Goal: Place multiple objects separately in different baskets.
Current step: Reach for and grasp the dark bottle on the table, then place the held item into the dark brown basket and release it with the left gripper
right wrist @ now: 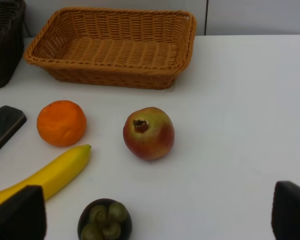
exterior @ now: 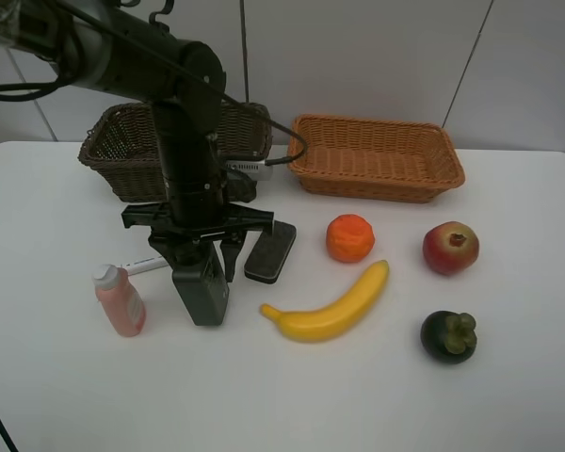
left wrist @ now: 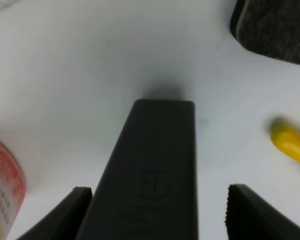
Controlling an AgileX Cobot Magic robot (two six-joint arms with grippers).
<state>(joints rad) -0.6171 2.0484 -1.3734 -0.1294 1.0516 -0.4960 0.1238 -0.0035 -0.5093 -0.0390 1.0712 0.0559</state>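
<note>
From where I stand, the far left of the white table (exterior: 56, 395) has the pink bottle (exterior: 120, 301), upright with its white cap on. Just behind it the white marker (exterior: 143, 266) lies flat, its far end hidden by the arm. At the back stands the dark brown basket (exterior: 102, 151), deep, and partly covered by that same arm.

The left gripper (exterior: 200, 264) points down over the black pump bottle (exterior: 201, 294). Its jaws are closed on the bottle, holding it. In the left wrist view one finger sits close against the bottle's side and some table shows by the other's tip. I cannot tell whether the bottle rests on the table.

Just to the right lies the flat black block (exterior: 270, 251), near the gripper's finger. The banana (exterior: 331, 304) lies in front of it, its stem end towards the pump bottle. The orange (exterior: 349, 237) sits just beyond the banana's other tip. Behind them is the orange-tan basket (exterior: 377, 191), shallow, and close beside the dark one.

Further right sits the apple (exterior: 450, 248), with the mangosteen (exterior: 448, 336) nearer to me, apart from it.

The right gripper (right wrist: 155, 217) shows only in its own wrist view. Its fingers are spread wide and hold nothing, above the table near the mangosteen.
</note>
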